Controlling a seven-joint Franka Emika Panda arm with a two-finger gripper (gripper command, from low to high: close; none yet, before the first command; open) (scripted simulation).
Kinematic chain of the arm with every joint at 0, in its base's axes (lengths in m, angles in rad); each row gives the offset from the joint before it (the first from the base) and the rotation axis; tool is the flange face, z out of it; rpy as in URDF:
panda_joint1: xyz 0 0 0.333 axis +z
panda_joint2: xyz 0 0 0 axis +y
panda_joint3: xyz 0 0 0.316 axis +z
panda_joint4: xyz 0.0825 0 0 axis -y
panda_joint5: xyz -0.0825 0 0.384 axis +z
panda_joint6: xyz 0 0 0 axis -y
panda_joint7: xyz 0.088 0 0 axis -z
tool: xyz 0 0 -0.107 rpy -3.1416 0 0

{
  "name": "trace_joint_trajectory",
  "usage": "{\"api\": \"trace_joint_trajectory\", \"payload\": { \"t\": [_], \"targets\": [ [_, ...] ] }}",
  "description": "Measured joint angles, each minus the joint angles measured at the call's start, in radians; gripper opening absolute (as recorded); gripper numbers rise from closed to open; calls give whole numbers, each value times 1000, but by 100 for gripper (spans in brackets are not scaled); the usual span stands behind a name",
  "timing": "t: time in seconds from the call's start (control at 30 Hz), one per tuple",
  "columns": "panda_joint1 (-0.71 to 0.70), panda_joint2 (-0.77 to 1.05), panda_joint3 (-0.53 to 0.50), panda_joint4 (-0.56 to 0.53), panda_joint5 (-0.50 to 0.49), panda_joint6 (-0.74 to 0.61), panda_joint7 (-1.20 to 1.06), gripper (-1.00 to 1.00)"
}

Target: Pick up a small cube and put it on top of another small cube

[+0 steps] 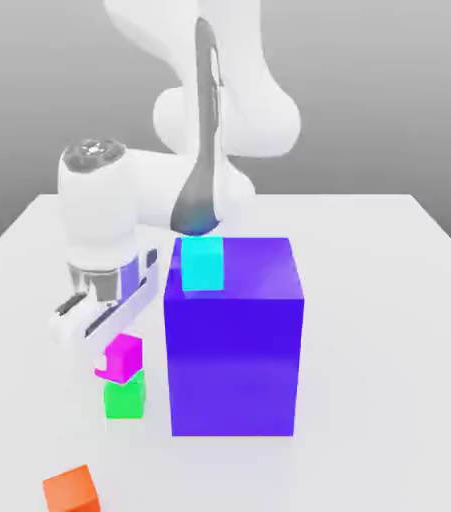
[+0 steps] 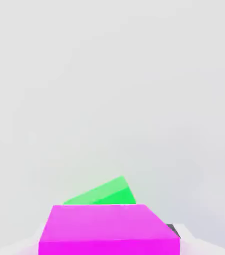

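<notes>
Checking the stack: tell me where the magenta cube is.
In the exterior view the magenta cube sits just above the green cube, left of the big blue-purple cube.

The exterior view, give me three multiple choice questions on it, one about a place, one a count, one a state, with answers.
1. Where is the cyan cube?
A. on the white table
B. on top of the big blue-purple cube
C. under the orange cube

2. How many cubes are there in the exterior view?
A. three
B. four
C. five

3. What state is the hand in?
A. shut on the magenta cube
B. open above the orange cube
C. shut on nothing

Answers: 1 B, it rests on that block's top face. 2 C, cyan, blue-purple, magenta, green cube and orange cube. 3 A, the magenta cube sits at the fingers, right above the green one.
</notes>
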Motion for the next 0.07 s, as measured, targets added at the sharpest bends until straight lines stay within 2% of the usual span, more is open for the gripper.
{"api": "trace_joint_trajectory", "payload": {
  "t": [0.03, 0.07],
  "targets": [
    [-7, 12, 18, -2, 44, 20, -31, -100],
    [-15, 21, 35, -3, 86, 37, -62, 100]
  ]
}}
